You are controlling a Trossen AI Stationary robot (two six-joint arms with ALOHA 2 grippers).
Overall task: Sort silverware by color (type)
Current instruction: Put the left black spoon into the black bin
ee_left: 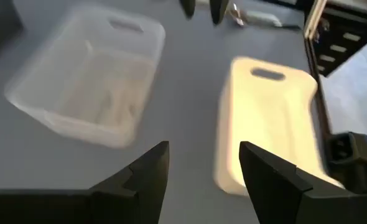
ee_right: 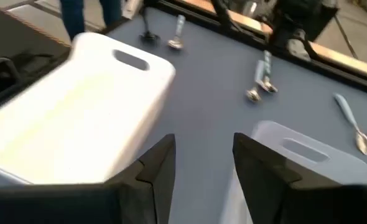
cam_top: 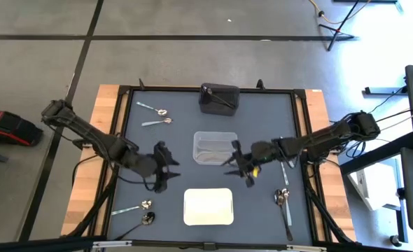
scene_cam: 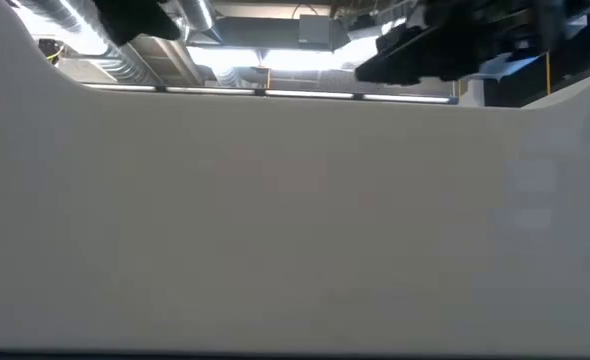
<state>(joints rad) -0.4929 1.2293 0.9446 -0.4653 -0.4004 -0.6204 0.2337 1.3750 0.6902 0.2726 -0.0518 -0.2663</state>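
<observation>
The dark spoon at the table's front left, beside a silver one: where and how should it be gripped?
Take the dark spoon mid-handle, coming straight down, jaws across the handle's line. It lies flat and slanted, bowl toward the silver spoon, so the handle's middle likely offers the clearest room. The left gripper, open, is nearer.

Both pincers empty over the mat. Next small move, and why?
Probably send the right pincer, open and empty beside the clear tray, toward the spoons lying loose at the mat's right edge. They look like its nearest unsorted pieces. The left pincer is open too, mid-mat.
</observation>
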